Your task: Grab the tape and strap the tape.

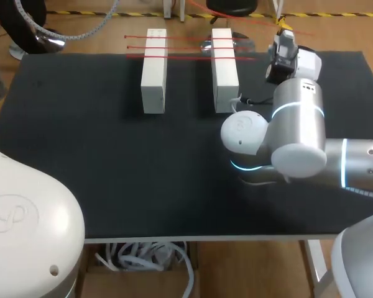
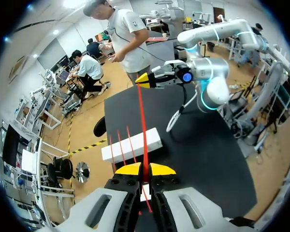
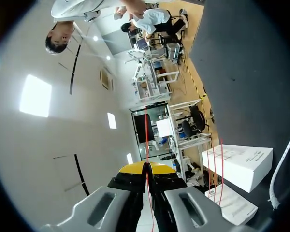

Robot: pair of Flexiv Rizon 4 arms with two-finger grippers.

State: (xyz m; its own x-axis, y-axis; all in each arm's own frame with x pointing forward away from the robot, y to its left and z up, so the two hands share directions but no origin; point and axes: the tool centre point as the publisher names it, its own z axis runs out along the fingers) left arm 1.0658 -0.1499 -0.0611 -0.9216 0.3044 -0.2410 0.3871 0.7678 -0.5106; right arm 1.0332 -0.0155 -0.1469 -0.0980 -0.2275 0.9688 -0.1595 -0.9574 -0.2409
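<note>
We find the left gripper (image 2: 144,170) with its jaws clamped on the red tape (image 2: 141,121). The tape runs taut toward 12 o'clock above the white blocks (image 1: 154,68) on the tabletop (image 1: 112,161). Three strands already lie across both blocks. The right gripper (image 3: 146,169), near the tabletop's 2 o'clock, has its jaws pinched together on the tape's other end. We judge a further strap to be in hand. The next move calls for lowering both ends evenly, under tension, onto the blocks.

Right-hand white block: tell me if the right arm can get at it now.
Probably yes: the right end effector hangs close beside the block, with nothing visible between them. But it is shut on the red tape, and strands already cross the block's top.
</note>
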